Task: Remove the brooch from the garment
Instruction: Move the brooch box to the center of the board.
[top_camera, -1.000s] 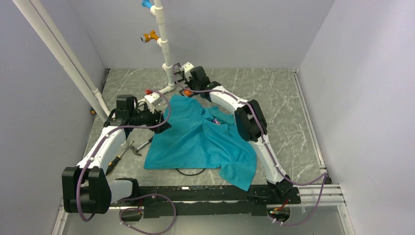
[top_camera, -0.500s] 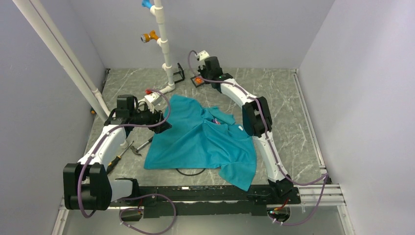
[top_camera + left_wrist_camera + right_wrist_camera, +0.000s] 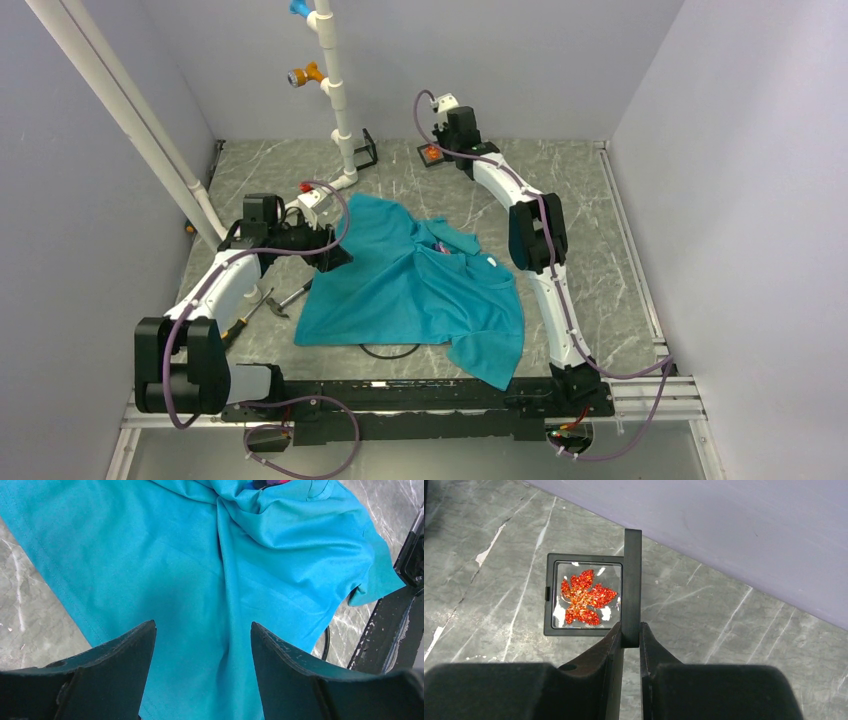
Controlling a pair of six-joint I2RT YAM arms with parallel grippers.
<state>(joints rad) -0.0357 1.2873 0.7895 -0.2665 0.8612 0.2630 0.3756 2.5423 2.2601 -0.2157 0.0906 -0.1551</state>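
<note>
Matt cloth garment (image 3: 175,580), smooth marble-look table (image 3: 734,605), black plastic case (image 3: 632,580)

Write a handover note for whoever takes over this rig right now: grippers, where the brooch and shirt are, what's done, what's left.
Left gripper: open and empty, hovering over the garment.
Right gripper: shut on the upright black panel of a display case with a red leaf ornament inside, at the far side of the table, away from the garment.
Brooch: on the crumpled garment near its collar; neither gripper touches it.
Done: nothing on the brooch itself.
Left: free the right gripper, then probably steady the cloth with one gripper and take the brooch off with the other.
</note>
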